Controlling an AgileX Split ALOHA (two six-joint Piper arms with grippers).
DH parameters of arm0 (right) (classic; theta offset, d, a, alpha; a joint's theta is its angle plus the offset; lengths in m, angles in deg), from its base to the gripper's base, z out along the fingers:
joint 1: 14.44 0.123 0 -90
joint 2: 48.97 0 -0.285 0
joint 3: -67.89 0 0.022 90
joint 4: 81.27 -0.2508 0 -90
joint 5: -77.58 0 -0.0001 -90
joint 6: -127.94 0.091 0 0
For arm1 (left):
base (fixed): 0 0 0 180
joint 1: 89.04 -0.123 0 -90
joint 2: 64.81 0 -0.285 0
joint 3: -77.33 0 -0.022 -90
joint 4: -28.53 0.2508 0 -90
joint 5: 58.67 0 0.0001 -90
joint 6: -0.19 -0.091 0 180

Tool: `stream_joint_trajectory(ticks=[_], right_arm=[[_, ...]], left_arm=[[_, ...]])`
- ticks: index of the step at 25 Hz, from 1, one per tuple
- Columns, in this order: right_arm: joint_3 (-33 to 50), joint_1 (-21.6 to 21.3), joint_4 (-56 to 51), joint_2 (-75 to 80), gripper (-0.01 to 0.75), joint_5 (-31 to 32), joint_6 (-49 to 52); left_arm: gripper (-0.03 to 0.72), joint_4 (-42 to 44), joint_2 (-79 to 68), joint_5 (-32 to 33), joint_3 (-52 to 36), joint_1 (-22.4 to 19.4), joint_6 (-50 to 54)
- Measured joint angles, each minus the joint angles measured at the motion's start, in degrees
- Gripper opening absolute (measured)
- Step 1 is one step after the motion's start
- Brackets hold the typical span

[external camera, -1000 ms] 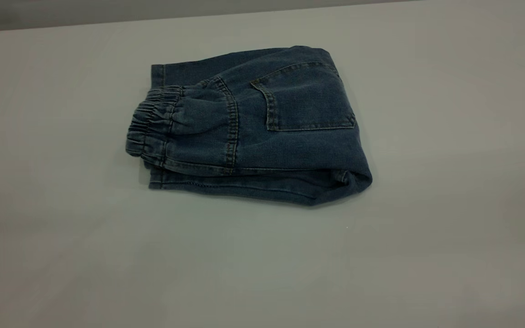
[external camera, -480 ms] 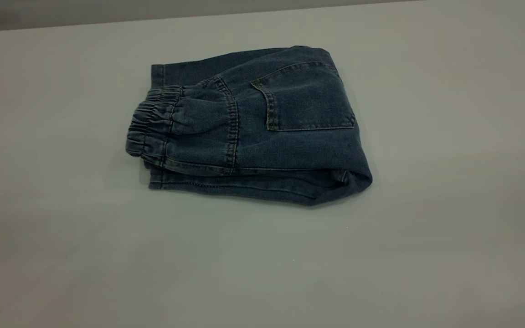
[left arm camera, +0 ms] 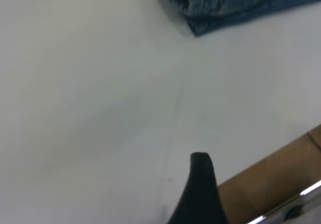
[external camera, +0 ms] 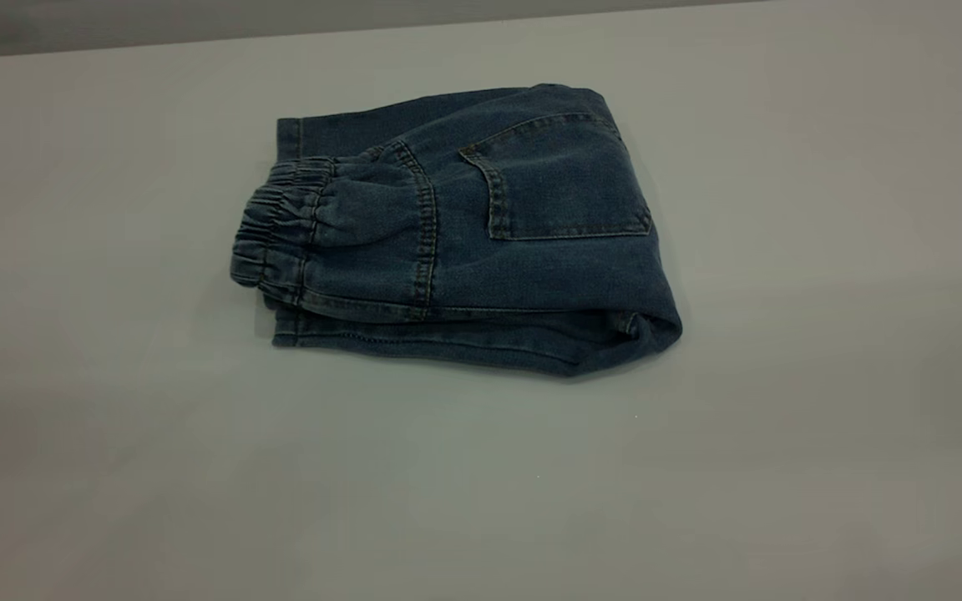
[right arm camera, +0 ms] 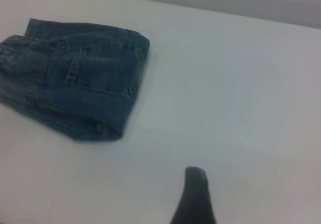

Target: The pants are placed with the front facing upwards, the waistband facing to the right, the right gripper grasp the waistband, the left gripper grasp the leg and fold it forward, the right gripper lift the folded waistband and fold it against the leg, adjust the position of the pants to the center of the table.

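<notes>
The pants (external camera: 456, 234) lie folded upper-centre on the table (external camera: 782, 417), long axis across the frame; both pincers sit well back, their openings impossible to tell

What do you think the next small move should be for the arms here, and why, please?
Probably none beyond staying retracted. The pants already lie folded on the table, waistband doubled over the leg, roughly mid-table, slightly toward the far side. Neither gripper touches them; one finger of the right gripper shows, well clear. At most, a slight nudge nearer.
</notes>
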Motion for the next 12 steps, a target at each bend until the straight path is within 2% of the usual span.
stream_joint_trajectory(ticks=[4,12], right_arm=[[0.0,0.0,0.0,0.0,0.492,0.0,0.0],[0.0,0.0,0.0,0.0,0.492,0.06,0.05]], left_arm=[[0.526,-0.93,0.0,-2.88,-1.41,0.0,-0.55],[0.526,-1.87,0.0,-3.51,-2.63,0.0,-1.1]])
